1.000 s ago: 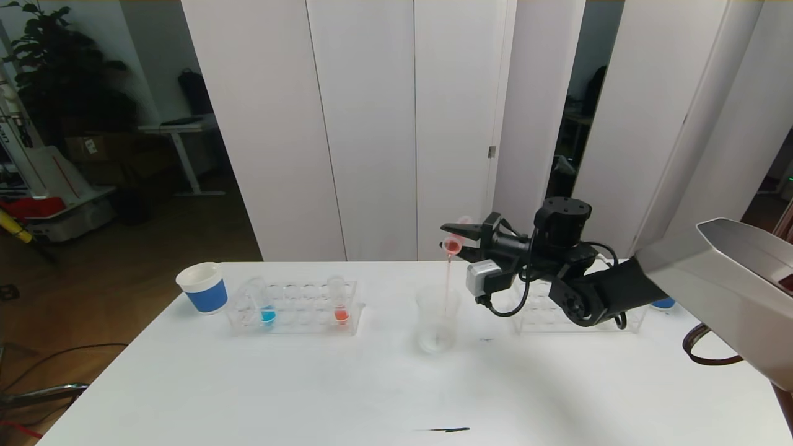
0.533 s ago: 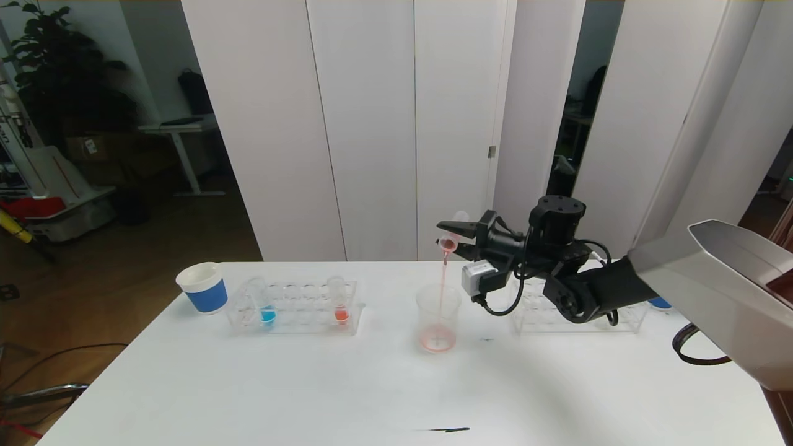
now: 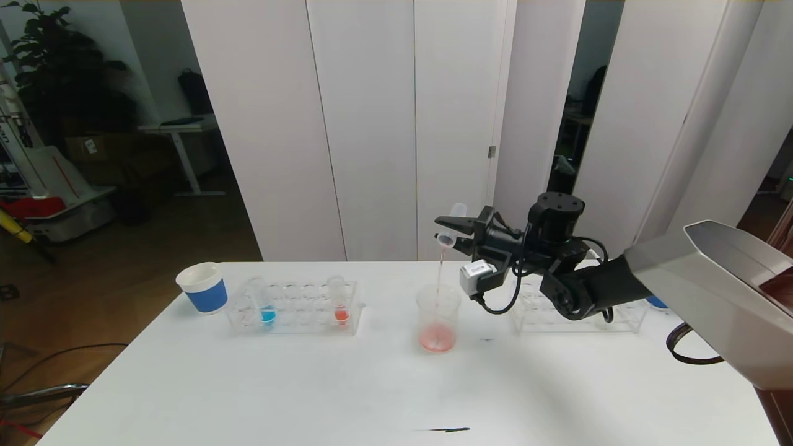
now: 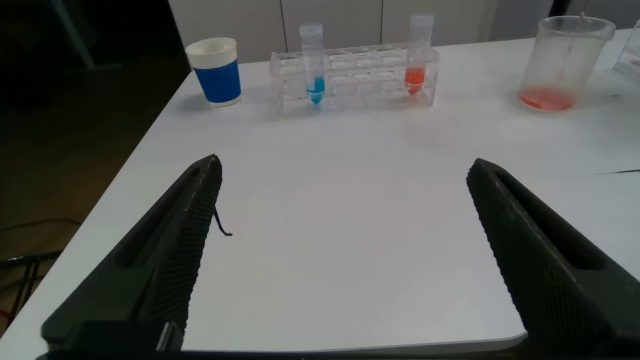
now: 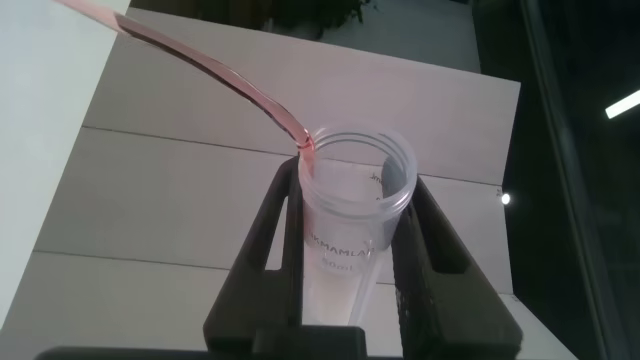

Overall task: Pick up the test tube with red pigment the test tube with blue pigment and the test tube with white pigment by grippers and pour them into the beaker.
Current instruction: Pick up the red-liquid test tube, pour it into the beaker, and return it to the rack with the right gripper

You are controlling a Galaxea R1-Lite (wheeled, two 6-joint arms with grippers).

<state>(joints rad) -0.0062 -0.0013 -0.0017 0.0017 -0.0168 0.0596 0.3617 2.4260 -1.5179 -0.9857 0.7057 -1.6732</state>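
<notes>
Near the desk's far left edge, a clear rack (image 3: 292, 308) holds the slim blue-pigment tube (image 3: 261, 303) and an orange-red tube (image 3: 338, 301). The black left gripper (image 4: 340, 250) hovers spread at the near edge. At the far middle, the small clear beaker (image 3: 438, 319) catches a red stream from a tilted clear tube (image 3: 450, 223) pinched by the black right gripper (image 3: 451, 230).

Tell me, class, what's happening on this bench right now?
The right gripper holds a tipped test tube above the beaker, and a thin red stream runs into a red pool at its bottom. The blue tube and another orange-red tube wait in the rack. The left gripper hovers open, idle.
</notes>
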